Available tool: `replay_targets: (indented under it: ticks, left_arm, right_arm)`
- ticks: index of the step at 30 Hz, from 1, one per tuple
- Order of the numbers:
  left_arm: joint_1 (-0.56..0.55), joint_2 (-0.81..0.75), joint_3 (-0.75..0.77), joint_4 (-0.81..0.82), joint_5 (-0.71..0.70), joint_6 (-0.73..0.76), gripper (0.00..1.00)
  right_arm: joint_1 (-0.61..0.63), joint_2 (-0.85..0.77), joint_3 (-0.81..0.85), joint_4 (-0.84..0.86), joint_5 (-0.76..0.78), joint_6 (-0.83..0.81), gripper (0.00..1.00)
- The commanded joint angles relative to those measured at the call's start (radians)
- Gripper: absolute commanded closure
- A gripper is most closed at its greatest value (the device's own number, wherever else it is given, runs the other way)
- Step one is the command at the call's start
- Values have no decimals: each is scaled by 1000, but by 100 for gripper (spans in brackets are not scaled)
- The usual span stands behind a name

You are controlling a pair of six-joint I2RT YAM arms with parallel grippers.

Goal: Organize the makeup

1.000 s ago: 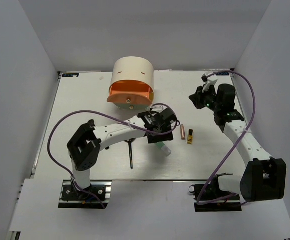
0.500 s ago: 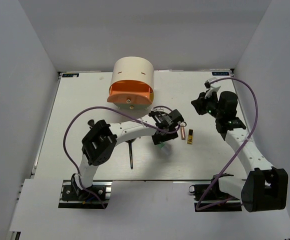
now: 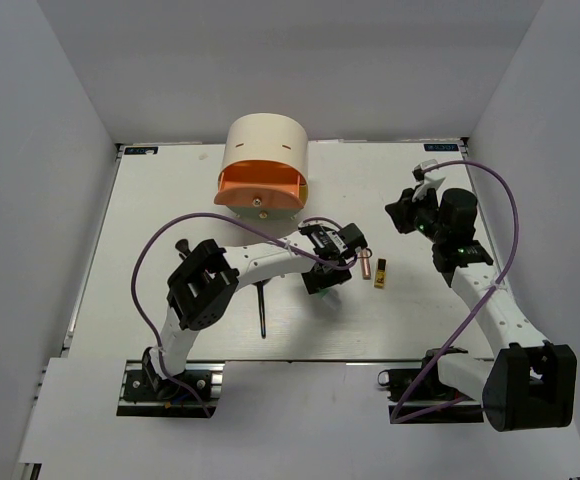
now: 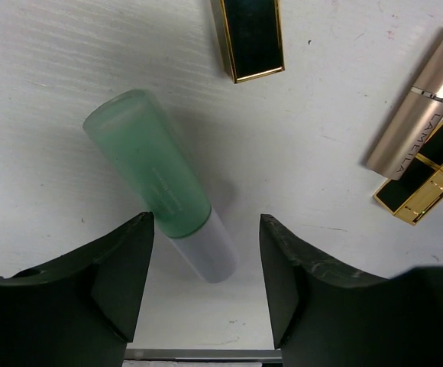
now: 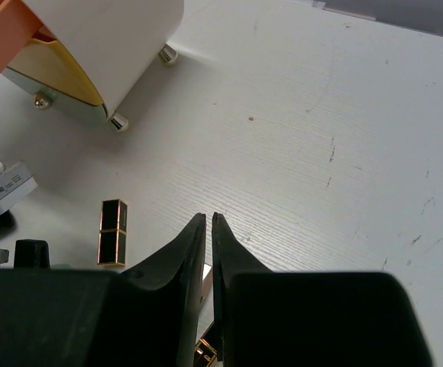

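On scuffed white table (image 3: 170,200), grey walls (image 3: 30,150) around, left end effector (image 4: 206,229) open astride mint-green tube (image 4: 149,157), right end effector (image 5: 208,225) closed

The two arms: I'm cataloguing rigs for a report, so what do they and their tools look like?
Both the left arm and right arm have white links with bulky black joint housings. A purple cable loops loosely along each. The left tool and right tool have matte black, wedge-shaped fingers.
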Motion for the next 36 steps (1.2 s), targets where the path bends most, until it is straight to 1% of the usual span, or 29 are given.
replay_targets:
  ticks: [1,5,8,16,23,24,25,26,28,29,32,33,34,35,36]
  left_arm:
    - [-5,-12,-5,-19,1,-23,33]
    - [-5,-15,-6,-28,7,-27,33]
    - [4,-18,-35,-14,30,-32,33]
    - [4,5,-43,-10,65,-33,34]
    - [13,34,-48,7,85,-27,42]
    - [13,38,-49,12,95,-27,44]
    - [13,40,-51,12,95,-26,48]
    - [13,41,-46,13,95,-23,59]
    - [13,40,-37,9,87,-13,68]
    - [13,38,-19,7,73,-7,75]
    - [-1,34,30,-19,37,39,85]
    - [-1,31,72,-42,26,52,92]
    - [-13,12,83,-42,18,88,97]
    - [-22,-6,90,-37,10,124,100]
    - [-33,-50,89,-33,1,144,100]
  right_arm:
    - [-6,-23,-1,47,15,19,87]
    - [-7,-26,-4,45,15,19,87]
    - [-21,-23,-10,48,15,22,88]
    - [-7,-27,-13,56,13,22,88]
    - [-9,-32,-18,53,15,25,88]
    - [-7,-32,-18,53,15,25,88]
    - [-7,-32,-15,53,13,27,88]
    - [-9,-32,-15,55,11,30,89]
    - [-9,-33,-15,55,10,33,89]
    - [-9,-33,-16,53,8,33,90]
    - [-7,-37,-13,48,8,29,91]
    - [-9,-37,-12,45,8,26,91]
    - [-6,-37,-9,44,7,22,92]
    - [-9,-35,-7,44,5,19,92]
    - [-9,-35,-6,44,4,18,93]
